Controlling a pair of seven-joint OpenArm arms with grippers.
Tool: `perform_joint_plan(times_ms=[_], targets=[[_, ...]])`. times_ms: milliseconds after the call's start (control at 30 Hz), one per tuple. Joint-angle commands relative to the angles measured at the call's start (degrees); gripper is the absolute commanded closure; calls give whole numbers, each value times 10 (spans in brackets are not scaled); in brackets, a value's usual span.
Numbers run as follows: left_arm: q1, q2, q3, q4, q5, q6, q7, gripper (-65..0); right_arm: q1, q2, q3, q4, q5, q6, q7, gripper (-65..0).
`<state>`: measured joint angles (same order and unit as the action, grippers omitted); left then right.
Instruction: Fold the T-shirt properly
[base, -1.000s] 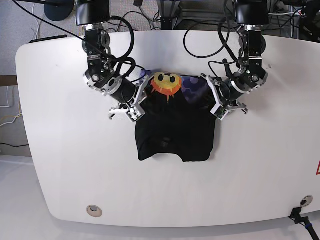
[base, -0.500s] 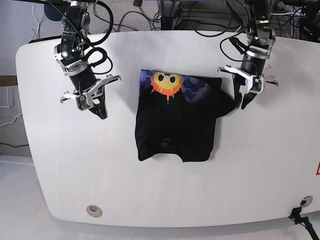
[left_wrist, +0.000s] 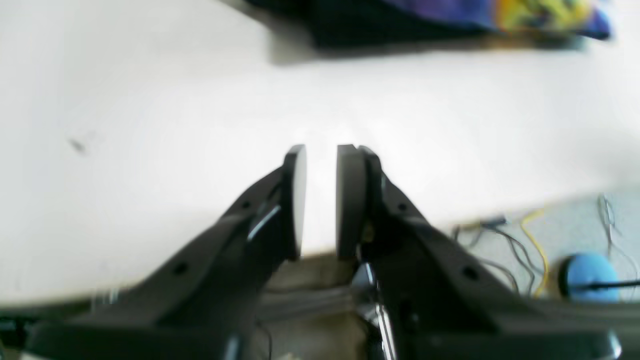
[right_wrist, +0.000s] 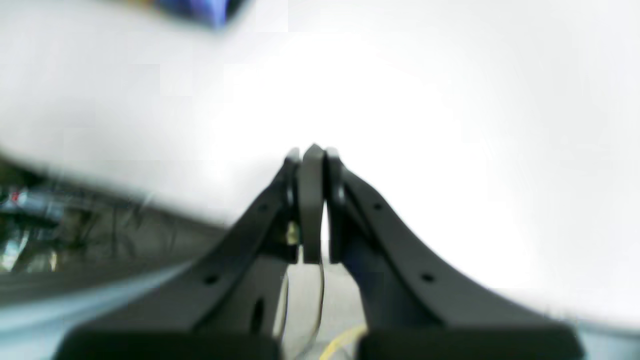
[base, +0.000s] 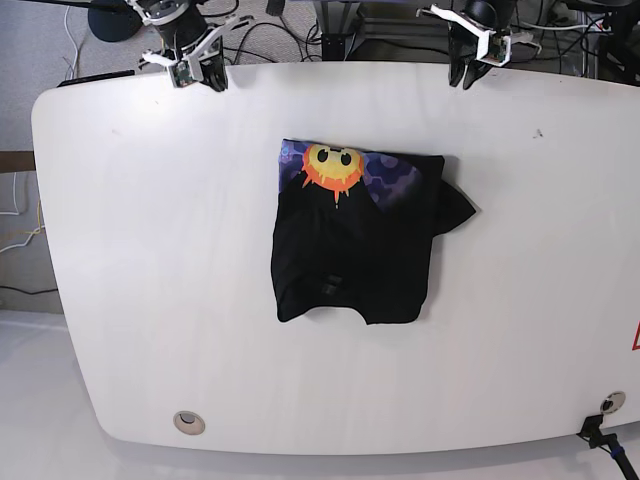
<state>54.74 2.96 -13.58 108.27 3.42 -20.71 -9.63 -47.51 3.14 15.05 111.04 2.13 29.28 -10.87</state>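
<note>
Left gripper (base: 468, 72) & right gripper (base: 206, 74) both at table's far edge, nothing held.
White table (base: 150, 280) carries the T-shirt (base: 352, 245) folded near centre, well apart from both arms; sun-face print (base: 333, 167) on its far part, one sleeve (base: 455, 208) sticks out. Left jaws a narrow gap apart; right jaws closed tight.

The left hand (base: 468, 72) hangs at the far edge, jaws slightly parted. The right hand (base: 211, 76) likewise, jaws closed together.
</note>
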Motion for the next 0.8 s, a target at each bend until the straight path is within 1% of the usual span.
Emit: perform_joint_plan(times_ms=[0,100,267,333,400,500,600,767], targets=[[24,-3,-3,8,-7,4,-15,-80,-26,-4,1,19,10,3,18,0],[80,-4,-9,8,-7,4,-15,-80,-87,-19,11,21,10,3,19,0],[136,-3,-22,4,-7,4,-15,-80,-173,-19,13,21,10,3,55,0],[161,-3,-26,-1,-7,4,-15,-80,-204,-19,13,15,10,3,57,0],[167,-4,-26,-17,-7,4,-15,-80,-219,-19,13,0,10,3,58,0],[161,-4,-25,-68,-7,3,-14,-80,-206,-19,12,-50,10,3,57,0],[119,-4,-24,-137,-7,3,-14,-80,-171,-19,11,-125,9,3,57,0],[29,-5,-25,-286,-5,3,-14,-80,-79,-14,9,-275,6,7,58,0]])
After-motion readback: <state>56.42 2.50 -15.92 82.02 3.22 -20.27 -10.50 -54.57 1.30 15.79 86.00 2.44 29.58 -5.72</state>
